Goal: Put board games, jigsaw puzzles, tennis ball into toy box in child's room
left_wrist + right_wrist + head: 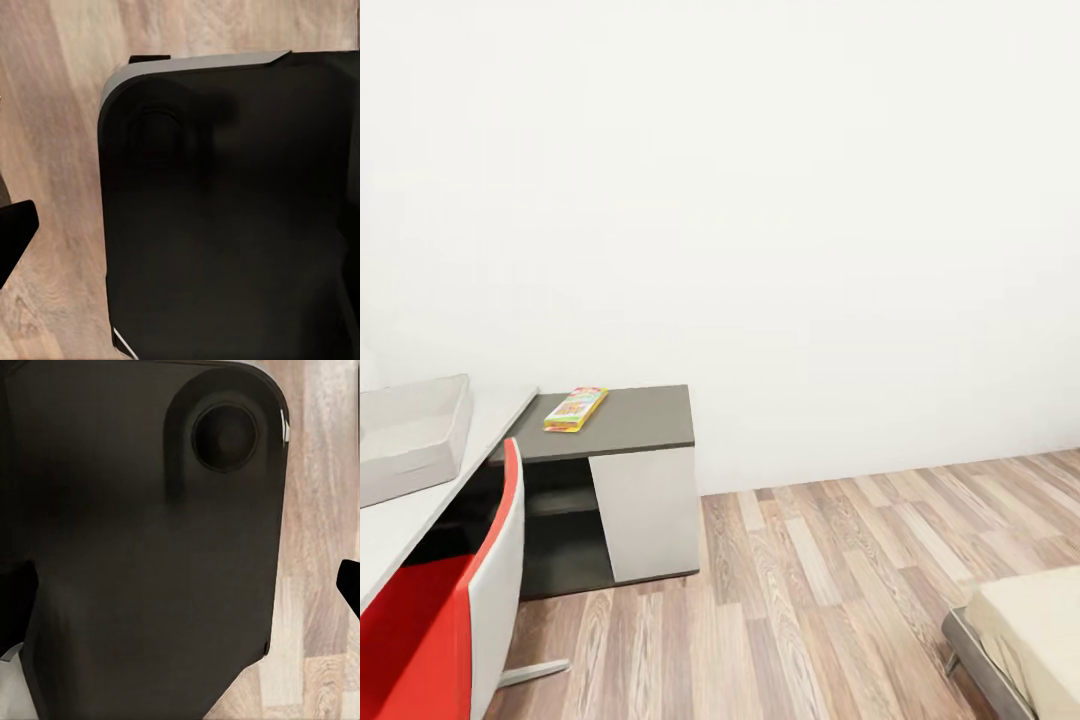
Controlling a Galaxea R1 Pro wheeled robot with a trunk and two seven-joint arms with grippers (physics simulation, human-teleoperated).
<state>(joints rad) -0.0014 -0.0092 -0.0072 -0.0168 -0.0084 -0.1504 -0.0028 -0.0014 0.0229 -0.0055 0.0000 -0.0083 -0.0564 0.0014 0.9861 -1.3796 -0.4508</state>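
Toys are few before me: one board game (575, 409) lies flat on the dark grey top of a low cabinet (650, 420) against the white wall (760, 200), well apart from the bed. Going by size, the wall comes first, then the wood-plank floor (830, 590), then the pale table (400, 520) at my left, whose end meets the cabinet. A red and white chair (470, 610) stands at the table. On the tabletop sits the light grey toy box (410, 430). A corner of the bed (1030, 625) shows low at my right. Both wrist cameras look down on my dark base (225, 210) over planks; I cannot tell how my claws stand.
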